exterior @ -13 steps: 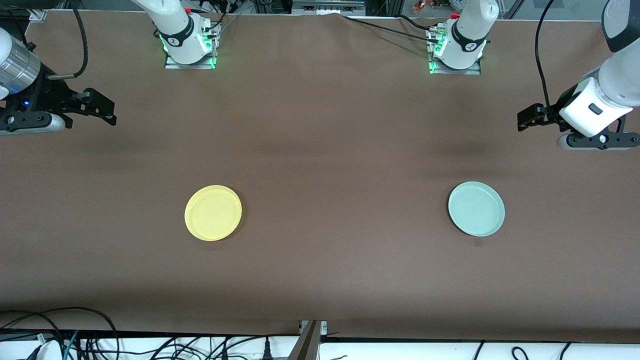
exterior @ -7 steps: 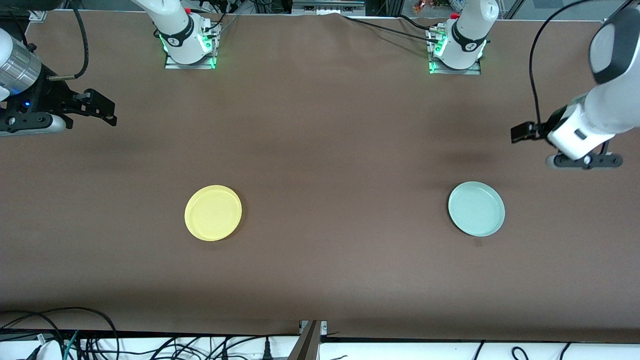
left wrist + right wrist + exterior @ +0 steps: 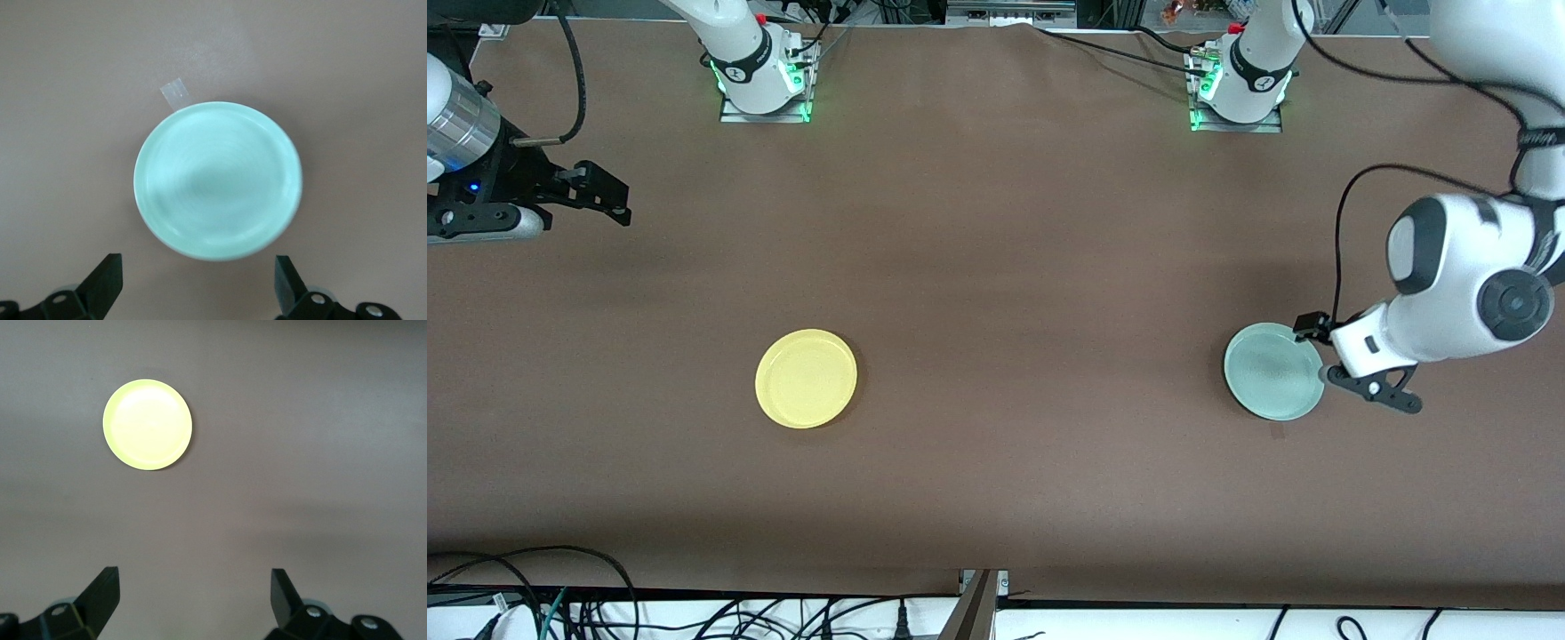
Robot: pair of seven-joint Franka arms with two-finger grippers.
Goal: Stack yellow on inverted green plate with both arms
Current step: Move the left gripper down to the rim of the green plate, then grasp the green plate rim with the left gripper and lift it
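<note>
Two plates lie rim-up: green plate (image 3: 1272, 372) under the left claw (image 3: 1307, 331), spread wide, probably still above it. Catch its rim, then flip. Yellow (image 3: 806, 379) lies well apart toward the right arm's end; right claw (image 3: 609, 191), open, waits.

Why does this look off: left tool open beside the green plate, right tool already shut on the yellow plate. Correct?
Not quite. The right tool is open, holding nothing, far from the small round bright yellow plate, as the right wrist view shows. The left tool is open by the small round pale mint-green plate.
</note>
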